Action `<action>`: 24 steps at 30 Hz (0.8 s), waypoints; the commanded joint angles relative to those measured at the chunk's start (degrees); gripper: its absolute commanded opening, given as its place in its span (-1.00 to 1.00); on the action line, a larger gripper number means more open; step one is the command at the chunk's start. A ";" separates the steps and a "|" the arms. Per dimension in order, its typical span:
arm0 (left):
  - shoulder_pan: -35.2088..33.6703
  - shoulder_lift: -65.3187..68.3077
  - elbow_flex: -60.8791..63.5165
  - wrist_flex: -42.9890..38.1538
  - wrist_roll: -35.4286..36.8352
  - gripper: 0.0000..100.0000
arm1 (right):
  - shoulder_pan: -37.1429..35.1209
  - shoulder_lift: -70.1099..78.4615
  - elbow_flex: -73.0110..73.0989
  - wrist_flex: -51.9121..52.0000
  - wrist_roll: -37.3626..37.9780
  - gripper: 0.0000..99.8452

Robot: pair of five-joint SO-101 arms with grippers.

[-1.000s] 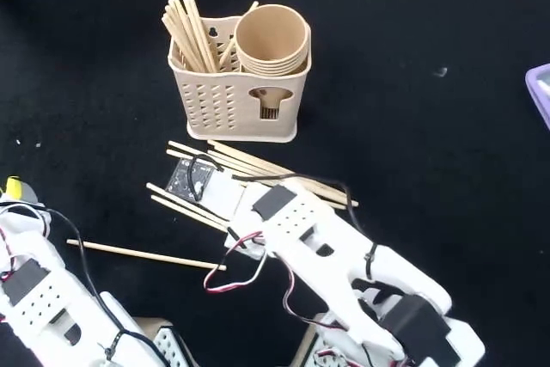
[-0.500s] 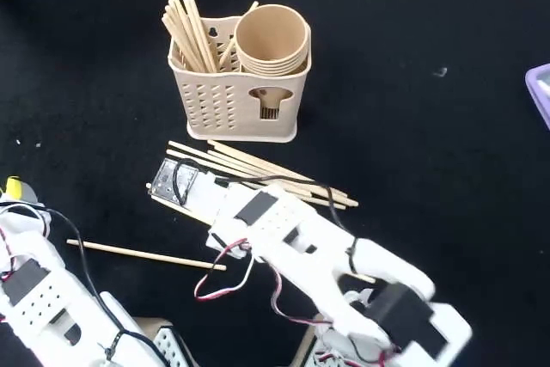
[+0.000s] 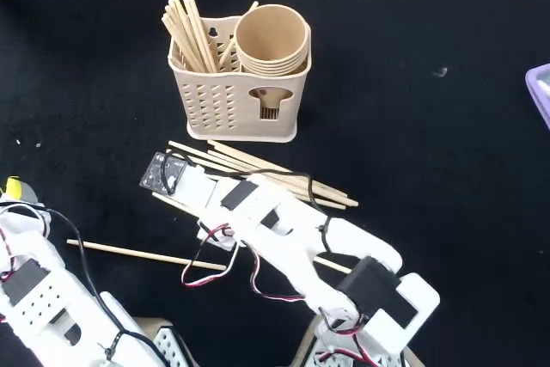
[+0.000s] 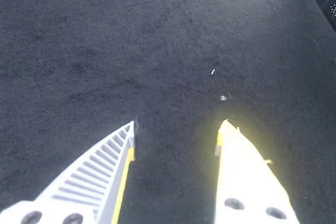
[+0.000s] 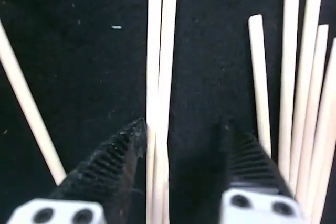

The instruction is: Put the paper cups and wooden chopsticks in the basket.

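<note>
Basket (image 3: 236, 105) recorded in high view: stacked paper cups (image 3: 271, 40) in one compartment, upright wooden chopsticks (image 3: 189, 32) in the other. Loose chopsticks (image 3: 284, 178) are fanned on the black table (image 3: 447, 169) near the basket, partly covered by the right arm. In the right wrist view, the right gripper (image 5: 181, 127) is spread, with a chopstick pair (image 5: 160, 51) lying between its fingers, unpinched. The left gripper (image 4: 178, 124) is spread over the table, holding nothing.
</note>
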 commanded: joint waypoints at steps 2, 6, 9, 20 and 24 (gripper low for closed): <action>0.66 -0.79 -1.54 -0.97 0.26 -0.49 | -3.25 0.48 -2.51 -1.14 3.87 -0.98; 0.66 -0.79 -1.54 -0.97 0.26 -0.49 | -2.37 -0.04 -2.51 -0.97 3.78 -0.98; 0.66 -0.79 -1.54 -0.97 0.26 -0.49 | -0.70 -0.31 -2.86 -0.88 3.78 -0.98; 0.84 -0.79 -1.54 -0.97 0.26 -0.49 | 1.93 -22.55 6.64 -0.35 -0.18 -0.98; 0.84 -0.79 -1.54 -0.97 0.26 -0.49 | 4.92 -31.25 10.15 -0.35 -1.76 -0.98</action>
